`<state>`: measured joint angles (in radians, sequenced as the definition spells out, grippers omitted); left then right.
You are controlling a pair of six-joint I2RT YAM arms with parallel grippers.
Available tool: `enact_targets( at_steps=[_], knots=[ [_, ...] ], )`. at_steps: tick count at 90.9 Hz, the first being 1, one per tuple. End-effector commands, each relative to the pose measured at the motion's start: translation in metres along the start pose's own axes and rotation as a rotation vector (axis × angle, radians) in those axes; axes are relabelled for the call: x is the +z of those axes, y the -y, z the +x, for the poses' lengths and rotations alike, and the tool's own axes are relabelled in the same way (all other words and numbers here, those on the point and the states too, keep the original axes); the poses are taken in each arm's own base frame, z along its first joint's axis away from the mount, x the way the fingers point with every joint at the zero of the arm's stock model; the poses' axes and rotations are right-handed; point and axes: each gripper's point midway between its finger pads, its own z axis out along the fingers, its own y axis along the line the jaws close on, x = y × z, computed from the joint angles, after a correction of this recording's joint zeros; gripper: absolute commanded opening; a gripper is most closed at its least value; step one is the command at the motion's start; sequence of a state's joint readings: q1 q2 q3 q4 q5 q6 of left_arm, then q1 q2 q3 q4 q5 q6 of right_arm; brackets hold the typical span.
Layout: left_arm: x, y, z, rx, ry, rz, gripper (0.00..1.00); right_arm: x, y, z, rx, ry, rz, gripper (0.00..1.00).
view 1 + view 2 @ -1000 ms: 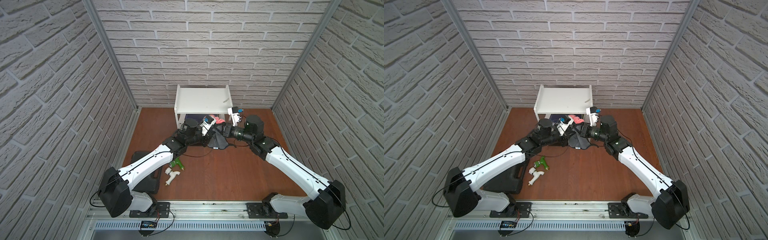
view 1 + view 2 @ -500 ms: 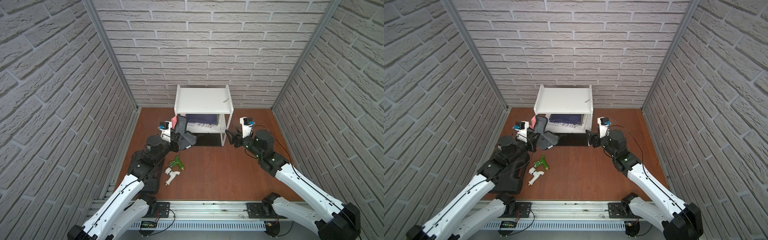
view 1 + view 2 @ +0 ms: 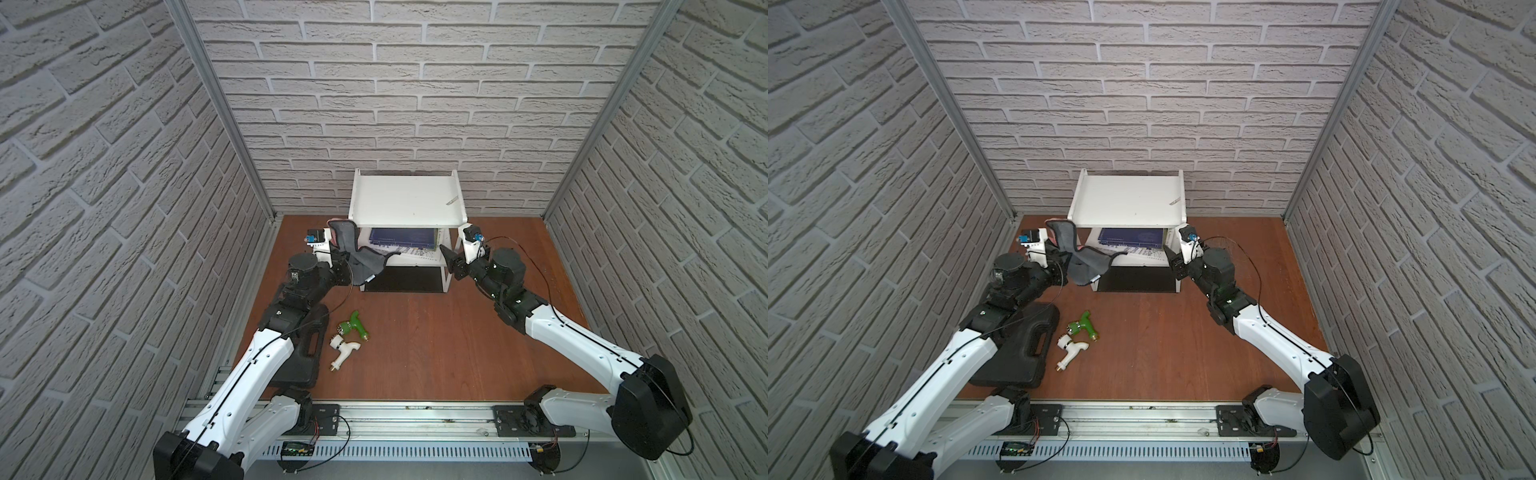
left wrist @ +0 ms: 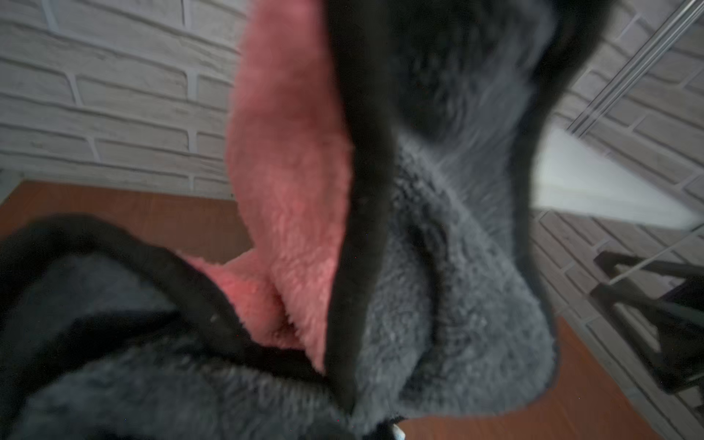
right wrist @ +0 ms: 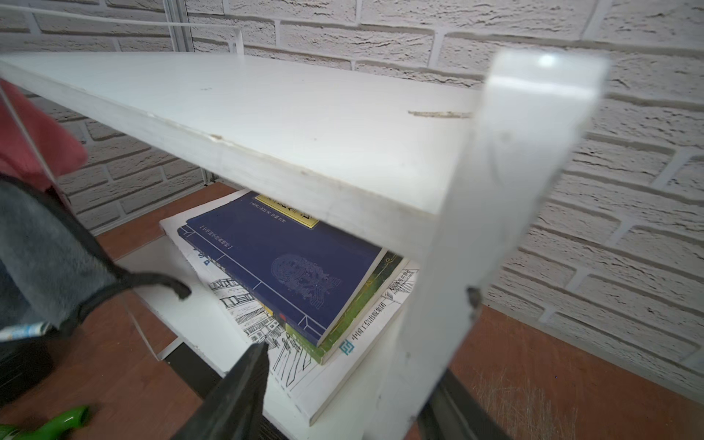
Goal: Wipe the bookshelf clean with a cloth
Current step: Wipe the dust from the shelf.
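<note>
The bookshelf point(image 3: 405, 199) stands against the back wall. Its long axis runs side to side and its open front faces the arms. It has a white top board scuffed near the right edge, books point(image 3: 402, 239) on the middle tier and a black panel below. At its left front corner the left gripper point(image 3: 345, 261) pinches the cloth point(image 3: 358, 257), which is grey with a pink back and has one end upright. The right gripper point(image 3: 451, 258) stands parted around the right front post.

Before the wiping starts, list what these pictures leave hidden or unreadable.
- Left end effector: the cloth fills the left wrist view and covers it in both top views.
- Bookshelf bottom tier: rear hidden beneath upper boards, both top views.
- Books: titles too small in top views, cut by the top board in the right wrist view.
- Right end effector: the blurred shelf post covers its second finger, right wrist view.
</note>
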<state>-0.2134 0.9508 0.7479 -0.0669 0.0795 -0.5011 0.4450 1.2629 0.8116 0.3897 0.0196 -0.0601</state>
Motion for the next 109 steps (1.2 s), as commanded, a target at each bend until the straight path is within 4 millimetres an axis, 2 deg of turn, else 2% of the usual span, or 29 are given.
enact_targets(
  at_steps=[1, 16, 34, 42, 43, 47, 58, 66, 78, 91, 109],
  knots=[
    [-0.01, -0.007, -0.014, -0.02, 0.063, -0.038, 0.0, 0.0, 0.007, -0.011, -0.008, 0.06, 0.036, 0.62],
    [-0.041, -0.013, -0.053, -0.008, 0.109, -0.139, 0.0, -0.005, 0.006, -0.02, 0.002, 0.087, 0.029, 0.6],
    [-0.047, 0.011, -0.111, 0.056, 0.102, -0.013, 0.0, -0.007, -0.002, -0.026, -0.018, 0.093, -0.02, 0.56],
    [-0.033, 0.006, -0.126, 0.068, 0.049, 0.001, 0.0, -0.005, -0.001, -0.026, -0.023, 0.093, -0.014, 0.54],
    [-0.025, 0.003, -0.124, 0.06, 0.027, 0.001, 0.0, -0.004, -0.001, -0.026, -0.022, 0.094, -0.013, 0.54],
    [-0.016, 0.002, -0.129, 0.053, 0.011, 0.023, 0.0, -0.002, -0.002, -0.026, -0.018, 0.092, -0.015, 0.55],
    [-0.001, 0.003, -0.139, 0.045, -0.008, 0.052, 0.0, 0.003, -0.005, -0.027, -0.007, 0.085, -0.038, 0.54],
    [0.01, 0.009, -0.146, 0.055, -0.014, 0.097, 0.0, 0.004, -0.006, -0.028, 0.002, 0.094, -0.043, 0.53],
    [0.024, 0.03, -0.159, 0.06, 0.005, 0.229, 0.0, 0.002, -0.012, -0.033, -0.012, 0.107, -0.079, 0.51],
    [0.036, 0.035, -0.176, 0.089, 0.047, 0.26, 0.0, 0.001, -0.012, -0.033, -0.036, 0.095, -0.079, 0.46],
    [0.082, 0.033, -0.189, 0.165, 0.038, 0.322, 0.0, 0.006, -0.014, -0.03, -0.073, 0.077, -0.089, 0.41]
  ],
)
